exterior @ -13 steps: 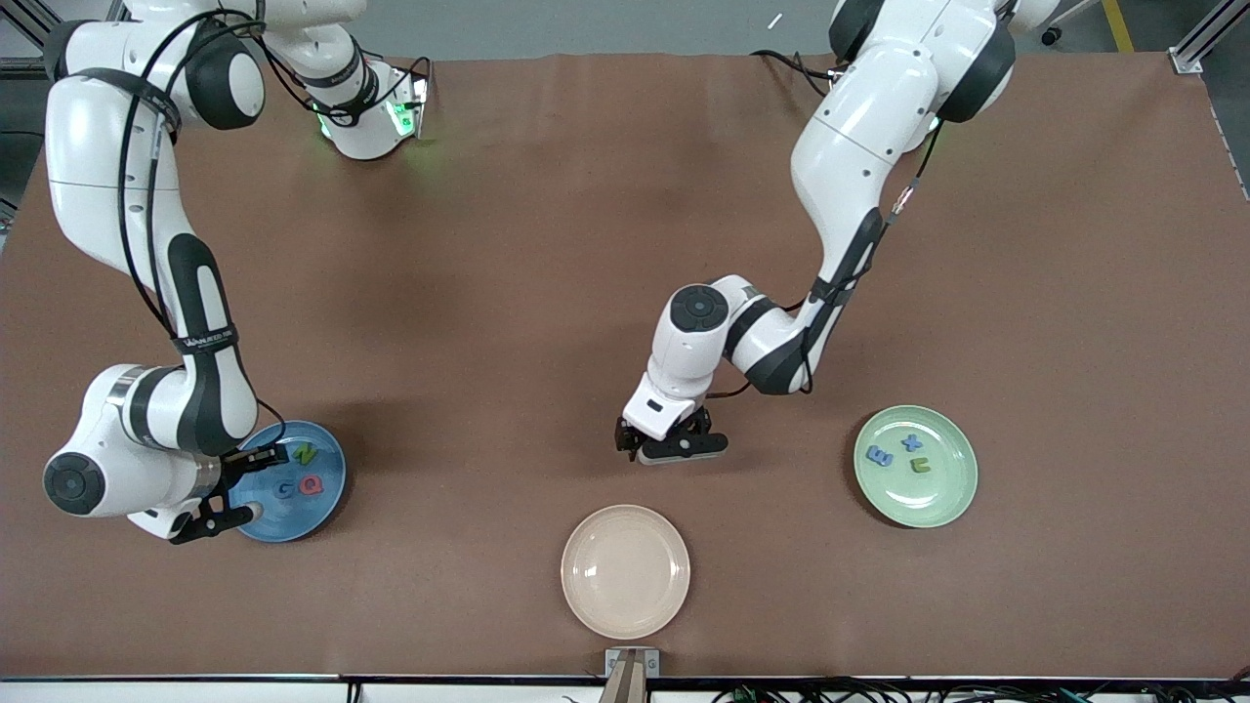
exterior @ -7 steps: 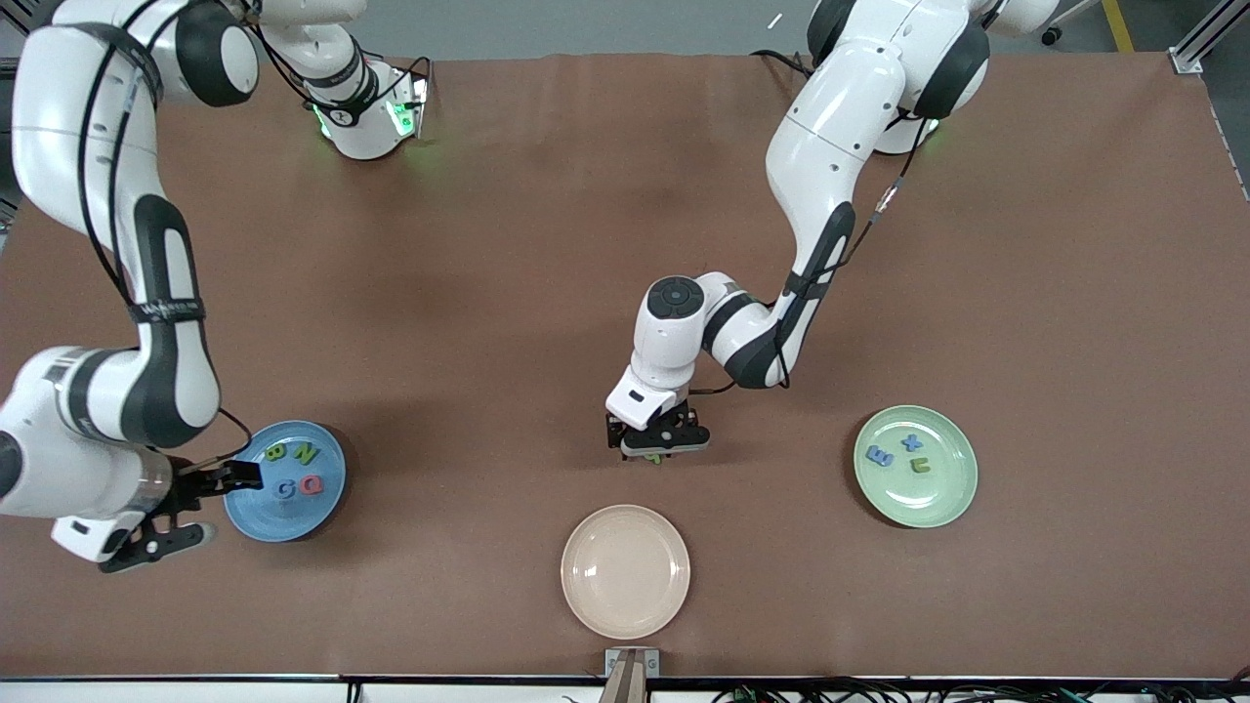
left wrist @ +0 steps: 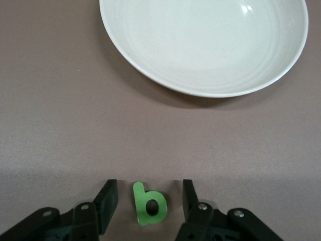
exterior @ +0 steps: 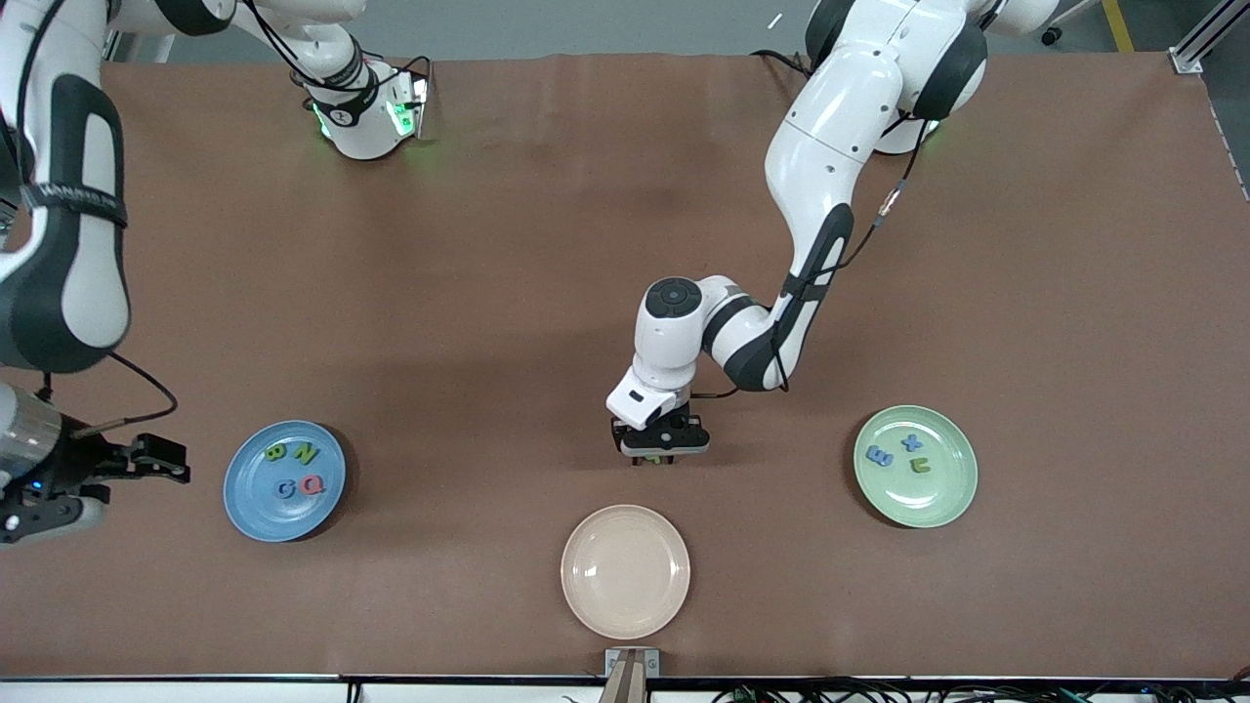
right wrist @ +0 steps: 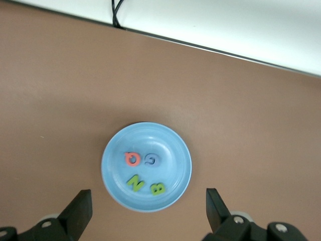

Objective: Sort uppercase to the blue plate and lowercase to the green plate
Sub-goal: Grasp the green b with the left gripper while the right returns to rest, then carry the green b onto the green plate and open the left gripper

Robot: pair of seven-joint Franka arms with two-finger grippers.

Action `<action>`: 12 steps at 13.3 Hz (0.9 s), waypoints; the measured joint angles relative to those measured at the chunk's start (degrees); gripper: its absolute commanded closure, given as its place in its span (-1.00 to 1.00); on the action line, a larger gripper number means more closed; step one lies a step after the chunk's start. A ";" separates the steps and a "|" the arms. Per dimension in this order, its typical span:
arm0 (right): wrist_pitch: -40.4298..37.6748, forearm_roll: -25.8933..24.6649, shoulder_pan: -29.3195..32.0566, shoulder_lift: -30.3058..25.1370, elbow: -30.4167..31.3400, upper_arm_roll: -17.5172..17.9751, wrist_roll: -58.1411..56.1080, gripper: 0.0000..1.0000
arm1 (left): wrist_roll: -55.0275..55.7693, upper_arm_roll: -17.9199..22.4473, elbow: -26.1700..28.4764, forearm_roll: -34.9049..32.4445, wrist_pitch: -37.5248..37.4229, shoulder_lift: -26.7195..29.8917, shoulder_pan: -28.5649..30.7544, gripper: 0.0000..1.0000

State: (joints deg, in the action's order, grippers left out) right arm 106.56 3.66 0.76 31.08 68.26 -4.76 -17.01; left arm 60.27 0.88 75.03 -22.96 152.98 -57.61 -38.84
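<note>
The blue plate [exterior: 283, 508] holds the uppercase letters: a green B [exterior: 276, 452], a green N [exterior: 307, 454], a blue G [exterior: 284, 488] and a pink-red Q [exterior: 312, 483]. My right gripper [exterior: 115, 485] hangs open and empty beside that plate, toward the right arm's end of the table. The green plate [exterior: 942, 498] carries lowercase pieces: a blue m shape [exterior: 879, 455], a blue cross [exterior: 911, 442] and a green u [exterior: 919, 465]. A green lowercase b [left wrist: 149, 204] lies flat on the table. My left gripper [left wrist: 148, 201] is open astride it, with a gap on each side.
A cream plate [exterior: 625, 571] with nothing on it sits nearer the front camera than the green b, close to the table's front edge. In the right wrist view the blue plate [right wrist: 115, 150] lies below the open jaws, near the table's edge.
My right gripper has drawn back from the blue plate and opened wide, leaving the green B on it. My left gripper has come down around the green b, jaws narrowing.
</note>
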 measured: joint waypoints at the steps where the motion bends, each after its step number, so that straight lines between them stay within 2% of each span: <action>1: -0.61 0.00 -0.06 -2.18 1.35 0.00 1.70 -1.00 | 0.00 0.13 0.01 -0.18 -0.07 0.00 -0.15 -0.05; 10: -3.26 0.00 -1.41 -23.53 20.21 -0.04 11.09 -1.00 | 0.01 0.49 -0.52 -0.47 -2.58 0.07 -1.18 0.22; 12: -3.59 0.00 -1.43 -27.21 23.53 -0.05 11.50 -1.00 | 0.01 0.52 -0.70 -0.48 -3.34 0.07 -1.30 0.35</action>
State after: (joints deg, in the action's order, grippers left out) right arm 102.96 3.66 -0.66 3.87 91.79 -4.81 -5.51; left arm 60.28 1.40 74.33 -23.44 149.64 -57.54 -40.14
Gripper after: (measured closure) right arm 0.000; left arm 0.608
